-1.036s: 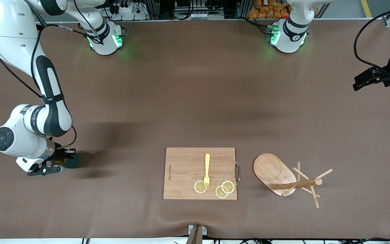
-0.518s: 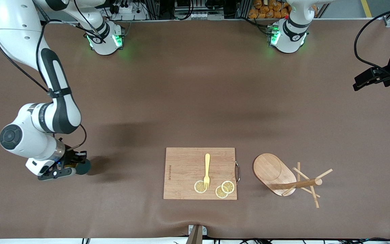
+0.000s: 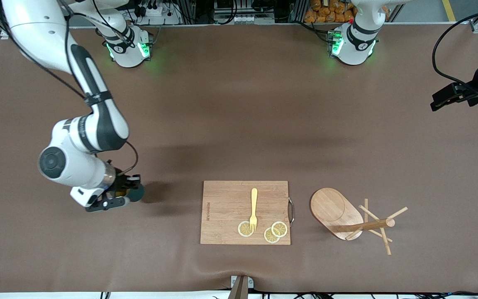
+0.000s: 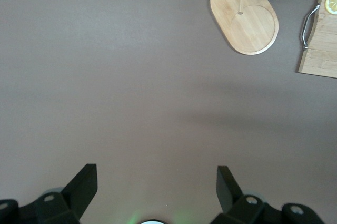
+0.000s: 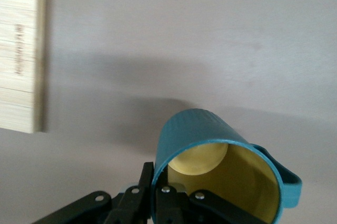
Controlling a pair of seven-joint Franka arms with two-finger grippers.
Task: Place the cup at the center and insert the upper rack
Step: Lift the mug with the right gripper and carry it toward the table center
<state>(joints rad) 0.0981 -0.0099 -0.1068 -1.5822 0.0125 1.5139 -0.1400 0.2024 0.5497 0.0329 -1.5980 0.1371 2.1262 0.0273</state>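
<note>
Cup (image 5: 221, 171) empty, clamped by its rim in right gripper (image 3: 119, 198) above table, carried toward cutting board (image 3: 226, 207) since earlier frame. Left gripper (image 4: 157, 192) waits, fingers spread.

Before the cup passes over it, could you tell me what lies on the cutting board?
A yellow fork and three lemon slices lie on the board; the fork's tines overlap one slice.
</note>
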